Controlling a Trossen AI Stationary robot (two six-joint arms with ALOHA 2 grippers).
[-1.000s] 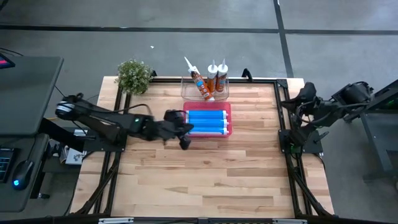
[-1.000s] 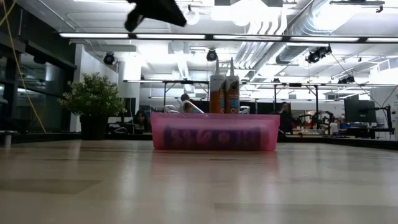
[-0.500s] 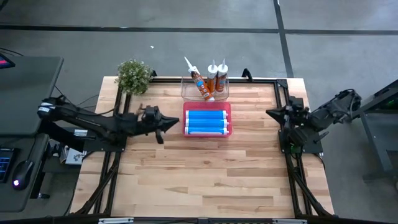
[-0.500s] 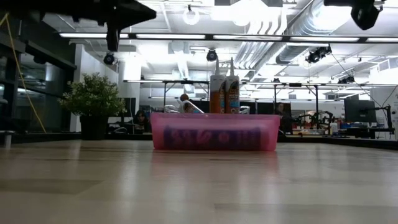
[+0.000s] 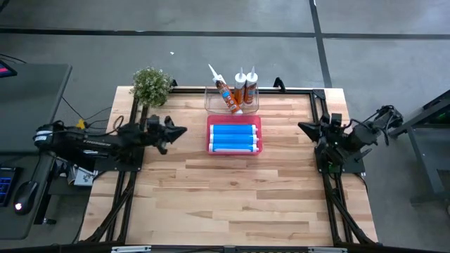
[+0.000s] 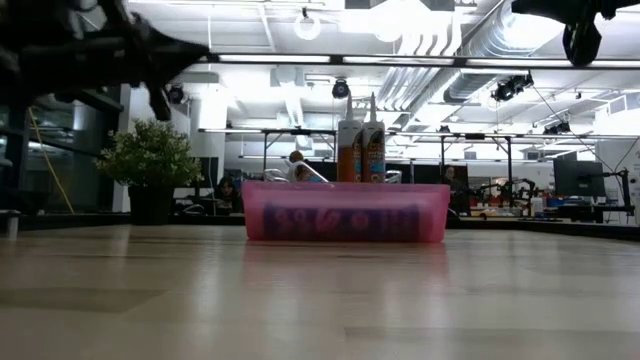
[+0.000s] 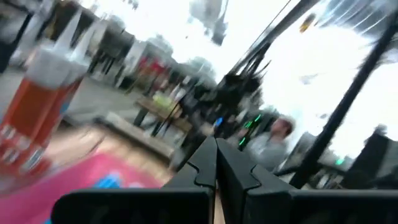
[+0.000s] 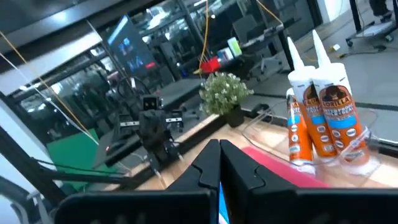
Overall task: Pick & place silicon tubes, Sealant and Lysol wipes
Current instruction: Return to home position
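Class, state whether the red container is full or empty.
Full: three blue sealant tubes lie side by side inside the red container, covering its floor.

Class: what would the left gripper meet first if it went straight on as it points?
Probably the right arm; the left gripper hangs above rim height in the low view, so it would pass over the red container.

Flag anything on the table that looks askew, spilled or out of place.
One orange tube leans tilted in the clear container at the back of the table, while the other two tubes stand upright. The three blue sealants lie neatly side by side in the red container. Nothing is spilled.
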